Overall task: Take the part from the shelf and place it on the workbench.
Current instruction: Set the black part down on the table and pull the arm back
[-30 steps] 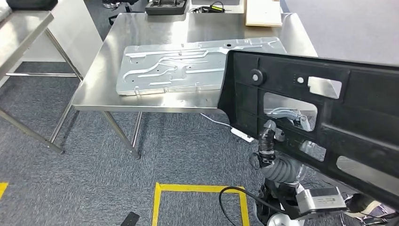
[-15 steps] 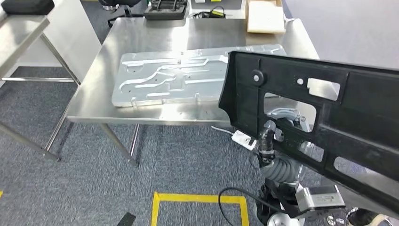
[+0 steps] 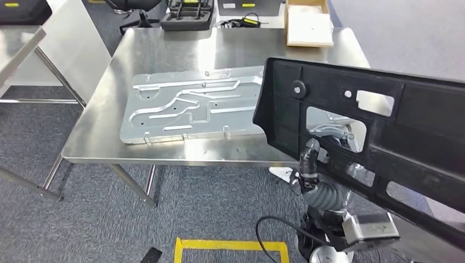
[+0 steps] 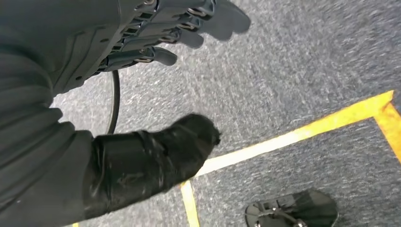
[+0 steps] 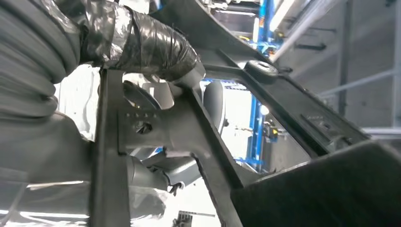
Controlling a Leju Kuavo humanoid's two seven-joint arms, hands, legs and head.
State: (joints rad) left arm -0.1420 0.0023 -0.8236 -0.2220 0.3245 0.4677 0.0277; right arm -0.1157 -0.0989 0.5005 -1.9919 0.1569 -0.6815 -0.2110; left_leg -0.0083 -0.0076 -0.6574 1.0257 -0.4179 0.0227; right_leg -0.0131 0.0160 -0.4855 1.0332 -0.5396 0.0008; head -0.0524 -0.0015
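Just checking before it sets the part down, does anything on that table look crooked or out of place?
The metal plate lies askew on the table, turned against its edges, and its near edge sits close to the table's front edge. The black part, held by the right hand, hangs tilted over that side. Nothing looks spilled or broken.

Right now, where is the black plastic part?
In the head view the black part is on the right, held up by the right hand over the workbench's near right corner.

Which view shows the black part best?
Head view: the black part shows nearly whole, cutouts included, held by the right hand. Right wrist view gives a close fragment of its ribs. Left wrist view looks at carpet.
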